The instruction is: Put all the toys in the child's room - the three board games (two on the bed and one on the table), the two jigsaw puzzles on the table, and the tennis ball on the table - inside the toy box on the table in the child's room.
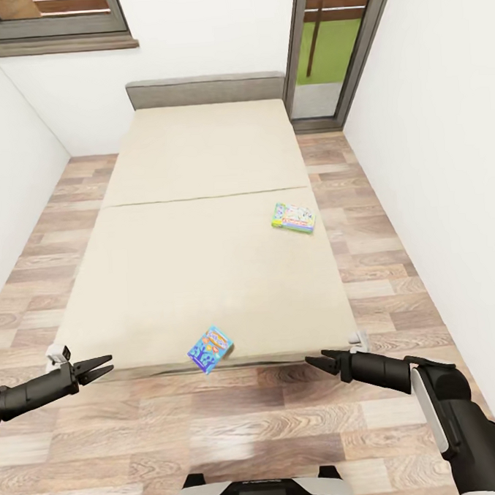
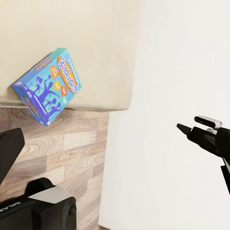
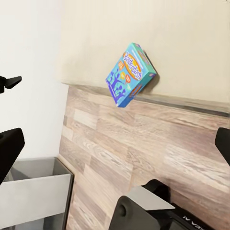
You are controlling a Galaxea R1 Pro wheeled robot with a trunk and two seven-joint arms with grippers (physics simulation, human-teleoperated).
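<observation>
Two board games: both on the bed (image 1: pixel 202 228), my landmark.
Blue game box (image 1: pixel 210 348): tilted over the bed's foot edge, one corner past the mattress, above the wood floor (image 1: pixel 258 422); lettering reads "Balderdash".
Pale game box (image 1: pixel 294 217): flat on the mattress near the bed's right side, about halfway up its length.
Left jaws (image 1: pixel 101 368): released, holding nothing, off the bed's left foot corner.
Right jaws (image 1: pixel 318 362): fingers wide apart, holding nothing; off the right foot corner.
Headboard (image 1: pixel 205 89): grey, at the bed's far end.
</observation>
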